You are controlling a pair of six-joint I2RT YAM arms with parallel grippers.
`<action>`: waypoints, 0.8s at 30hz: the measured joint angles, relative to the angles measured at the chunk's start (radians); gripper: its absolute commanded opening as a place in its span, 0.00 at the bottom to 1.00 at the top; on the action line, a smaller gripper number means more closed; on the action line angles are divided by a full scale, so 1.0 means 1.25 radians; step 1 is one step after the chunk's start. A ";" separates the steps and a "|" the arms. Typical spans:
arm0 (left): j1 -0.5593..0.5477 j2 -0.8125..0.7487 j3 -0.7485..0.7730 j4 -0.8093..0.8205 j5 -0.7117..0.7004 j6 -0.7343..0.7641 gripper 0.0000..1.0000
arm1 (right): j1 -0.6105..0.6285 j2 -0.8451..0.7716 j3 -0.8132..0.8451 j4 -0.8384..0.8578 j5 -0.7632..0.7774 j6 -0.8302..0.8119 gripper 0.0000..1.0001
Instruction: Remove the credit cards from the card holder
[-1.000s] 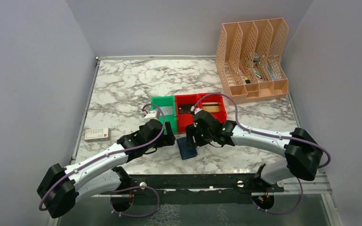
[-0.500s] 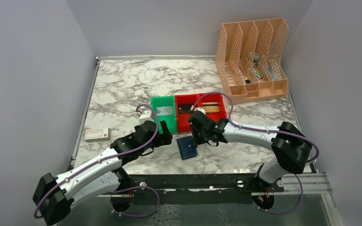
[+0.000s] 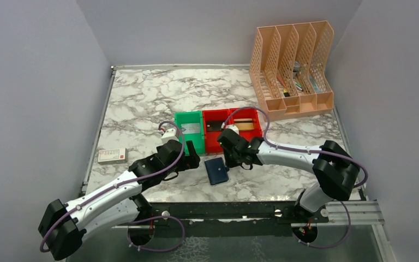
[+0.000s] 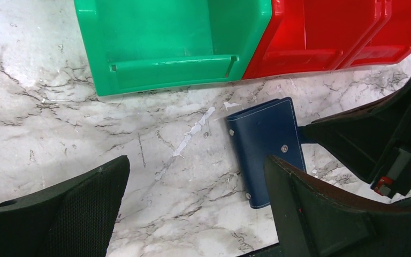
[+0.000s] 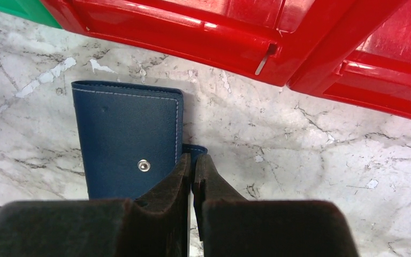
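Right gripper (image 5: pixel 192 163): jaws pressed together, tips pinching the small blue tab (image 5: pixel 195 149) that pokes out of one long edge of the card holder (image 5: pixel 126 139).

We see the holder folded shut and flat on the marble table (image 5: pixel 310 160), with its snap stud facing up. It sits just on the near side of the red bins (image 5: pixel 208 32), close to them but apart. From above it lies between the two wrists, below the first red bin.

Left gripper (image 4: pixel 192 209): fingers spread wide, nothing between them, hanging over bare marble beside the holder. In its wrist view one finger (image 4: pixel 321 214) overlaps the holder's near corner. It doesn't touch.

The green bin (image 4: pixel 160 37) stands next to the red ones, side by side in a row.

Further out, a small white box (image 3: pixel 112 155) lies near the table's left edge. An orange file rack (image 3: pixel 293 68) stands at the far right corner.
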 measured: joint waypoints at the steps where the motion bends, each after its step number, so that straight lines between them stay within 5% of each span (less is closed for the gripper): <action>1: 0.000 0.004 0.000 0.000 0.004 0.000 0.99 | 0.000 -0.003 0.000 0.000 -0.002 -0.001 0.01; 13: 0.000 0.044 0.010 0.019 0.045 -0.010 0.98 | 0.000 -0.267 -0.018 0.111 -0.232 -0.036 0.01; 24: 0.000 -0.048 0.009 0.021 0.040 -0.043 0.97 | 0.000 -0.205 -0.051 0.220 -0.428 -0.003 0.01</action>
